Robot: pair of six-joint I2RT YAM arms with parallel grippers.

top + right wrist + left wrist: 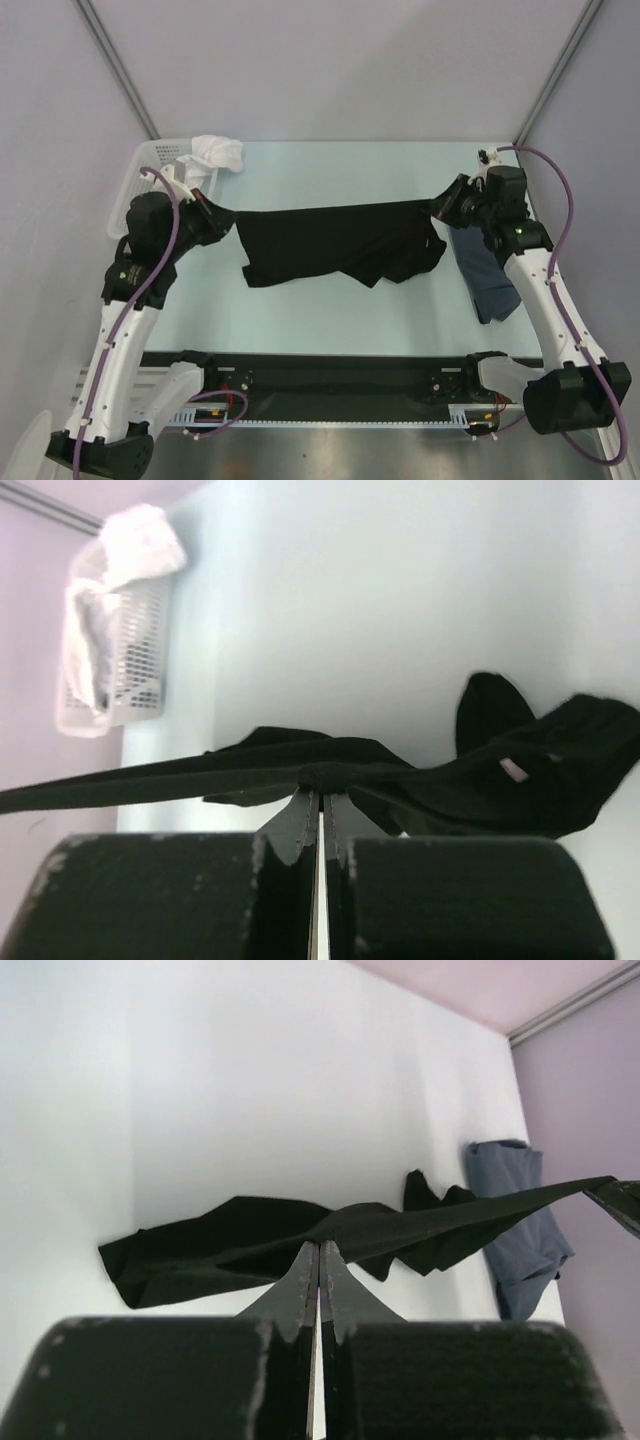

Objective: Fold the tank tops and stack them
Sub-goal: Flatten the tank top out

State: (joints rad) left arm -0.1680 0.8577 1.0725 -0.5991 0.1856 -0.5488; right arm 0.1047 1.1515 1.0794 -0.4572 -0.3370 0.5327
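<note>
The black tank top (335, 243) hangs stretched between my two grippers above the middle of the table, its lower part sagging onto the surface. My left gripper (226, 221) is shut on its left edge; in the left wrist view my gripper (319, 1246) pinches the black cloth (250, 1245). My right gripper (438, 208) is shut on its right edge; in the right wrist view my gripper (321, 792) pinches the cloth (520, 770). The slate-blue tank top (488, 280) lies folded at the right, under my right arm, and also shows in the left wrist view (515, 1210).
A white lattice basket (150, 175) stands at the back left corner with white cloth (218, 152) draped over its rim; the basket also shows in the right wrist view (135, 650). Purple cables run along both arms. Grey walls enclose the table.
</note>
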